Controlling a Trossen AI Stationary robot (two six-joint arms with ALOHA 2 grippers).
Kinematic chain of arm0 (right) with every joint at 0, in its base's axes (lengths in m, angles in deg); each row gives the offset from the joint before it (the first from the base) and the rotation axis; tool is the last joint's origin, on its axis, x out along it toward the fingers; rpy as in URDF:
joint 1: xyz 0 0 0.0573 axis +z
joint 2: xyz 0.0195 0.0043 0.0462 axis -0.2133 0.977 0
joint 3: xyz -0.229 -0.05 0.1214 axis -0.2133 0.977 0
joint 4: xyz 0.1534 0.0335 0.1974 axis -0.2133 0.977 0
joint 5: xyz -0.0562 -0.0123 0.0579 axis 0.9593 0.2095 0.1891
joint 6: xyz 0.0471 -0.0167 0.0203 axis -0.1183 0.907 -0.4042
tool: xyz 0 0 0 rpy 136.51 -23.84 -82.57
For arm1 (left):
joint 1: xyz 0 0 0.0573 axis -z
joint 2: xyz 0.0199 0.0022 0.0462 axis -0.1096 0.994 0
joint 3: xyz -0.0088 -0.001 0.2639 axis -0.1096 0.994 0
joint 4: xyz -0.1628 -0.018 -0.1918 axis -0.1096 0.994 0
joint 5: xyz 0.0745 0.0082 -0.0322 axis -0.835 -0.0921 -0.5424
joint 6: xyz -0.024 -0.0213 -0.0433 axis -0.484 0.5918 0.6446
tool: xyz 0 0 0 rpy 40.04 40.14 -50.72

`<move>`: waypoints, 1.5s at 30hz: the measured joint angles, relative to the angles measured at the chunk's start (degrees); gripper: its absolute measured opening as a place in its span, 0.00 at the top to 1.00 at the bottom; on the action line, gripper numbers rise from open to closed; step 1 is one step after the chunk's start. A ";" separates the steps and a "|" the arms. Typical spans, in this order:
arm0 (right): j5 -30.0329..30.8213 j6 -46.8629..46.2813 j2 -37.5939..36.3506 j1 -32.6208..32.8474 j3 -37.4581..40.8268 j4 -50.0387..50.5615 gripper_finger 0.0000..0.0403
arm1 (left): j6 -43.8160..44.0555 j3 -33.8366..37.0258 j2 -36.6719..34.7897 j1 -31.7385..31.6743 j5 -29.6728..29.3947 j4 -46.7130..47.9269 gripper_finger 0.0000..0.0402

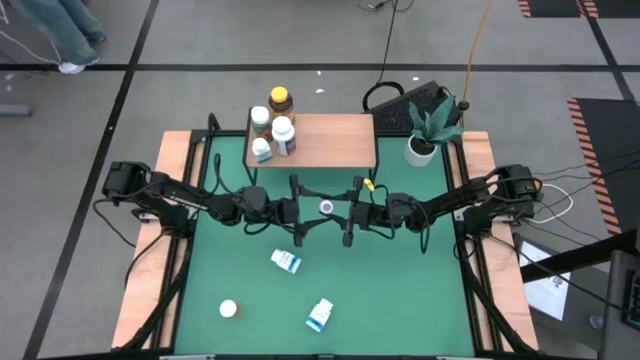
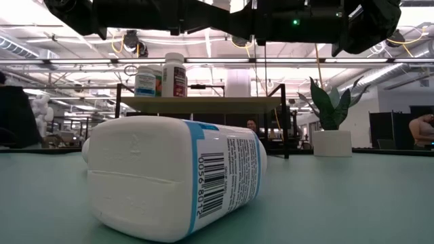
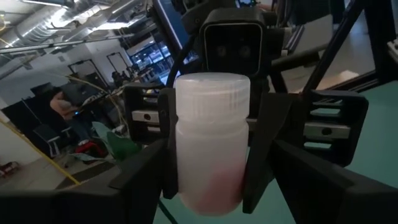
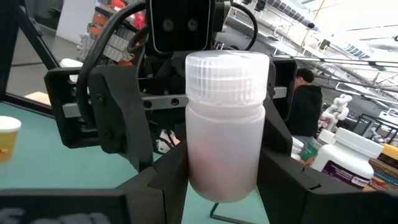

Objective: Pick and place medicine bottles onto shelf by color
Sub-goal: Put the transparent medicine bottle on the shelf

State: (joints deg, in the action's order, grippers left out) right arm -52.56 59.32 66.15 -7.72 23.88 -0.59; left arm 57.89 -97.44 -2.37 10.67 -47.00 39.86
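Observation:
A small frosted white bottle with a ribbed white cap [image 1: 326,207] is upright in the air over the middle of the table, in front of the shelf [image 1: 335,142]. My right gripper [image 1: 338,210] is shut on it. My left gripper [image 1: 312,210] faces it from the table's left, open, with a finger on either side of the bottle [image 3: 211,143]. Several bottles stand at the shelf's left end [image 1: 272,128], one of them amber [image 1: 281,99]. A blue-labelled bottle [image 1: 286,261], another [image 1: 320,315] and a small yellow-orange one with a white cap [image 1: 228,309] are on the green mat. My right gripper pinches the bottle's lower body [image 4: 193,165] between its two fingers. The fingers come level from the table's right, one on each side. The bottle stands upright in the hold, cap up, lifted clear of the table.
A white plant pot [image 1: 421,150] stands to the right of the shelf. In the low view a white blue-labelled bottle [image 2: 176,179] lies on its side close to the camera. Wooden side boards [image 1: 150,260] border the mat. People show in the room behind.

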 joint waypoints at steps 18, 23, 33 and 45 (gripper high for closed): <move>-1.11 -1.35 0.26 -0.10 0.18 2.21 0.61 | -1.40 -0.31 -0.54 1.34 0.32 -2.98 0.28; -1.09 -3.43 0.26 -0.99 0.13 2.51 0.61 | 0.00 -0.29 -0.59 1.01 -0.05 -2.36 0.21; -1.21 -3.30 0.24 -0.90 0.13 1.37 0.61 | 2.17 -0.24 -0.51 -1.11 -0.42 0.40 0.24; -1.21 -6.36 0.20 -0.90 0.13 -0.37 0.61 | 1.11 -0.20 -0.50 -1.56 1.55 2.15 0.48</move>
State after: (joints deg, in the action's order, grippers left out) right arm -53.77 52.96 66.35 -8.62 24.01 -0.96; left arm 59.00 -97.64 -2.88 9.10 -45.46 42.01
